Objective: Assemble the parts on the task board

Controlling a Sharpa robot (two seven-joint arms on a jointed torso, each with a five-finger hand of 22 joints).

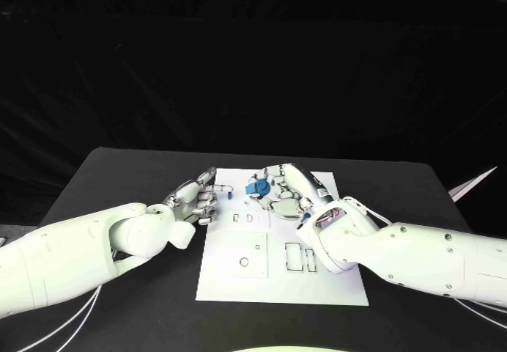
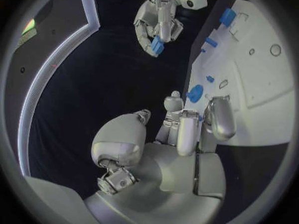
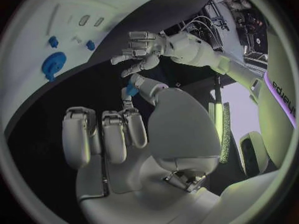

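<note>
The right hand (image 1: 285,192) is up over the far end of the white task board (image 1: 283,290), and there's a blue part (image 1: 256,188) pinched at its fingertips, lifted clear of the plate. The left wrist view backs that up: the right hand (image 2: 159,17) hangs in the air with its fingers drawn together around the blue part (image 2: 157,46), well off the board's surface. In the right wrist view the same blue part (image 3: 132,89) sits at the tip of the thumb, with the other fingers (image 3: 102,134) curled in beside it.

Over to the left hand (image 1: 196,199): it sits at the board's left edge, near the far corner, fingers loosely apart and holding nothing. From its own wrist camera the fingers (image 2: 187,129) reach toward the board's edge (image 2: 261,129), and nothing sits between them. The right wrist view shows the left hand (image 3: 142,52) with its fingers fanned open.

Down on the board there are more blue pieces: a round blue part (image 2: 195,92) lying close to the left fingertips, a small blue part (image 2: 210,78) just past it, a peg-like blue part (image 2: 212,42) further along, and a blocky blue part (image 2: 227,16) at the far end. The black worktop (image 1: 127,176) carries the board in the middle.
</note>
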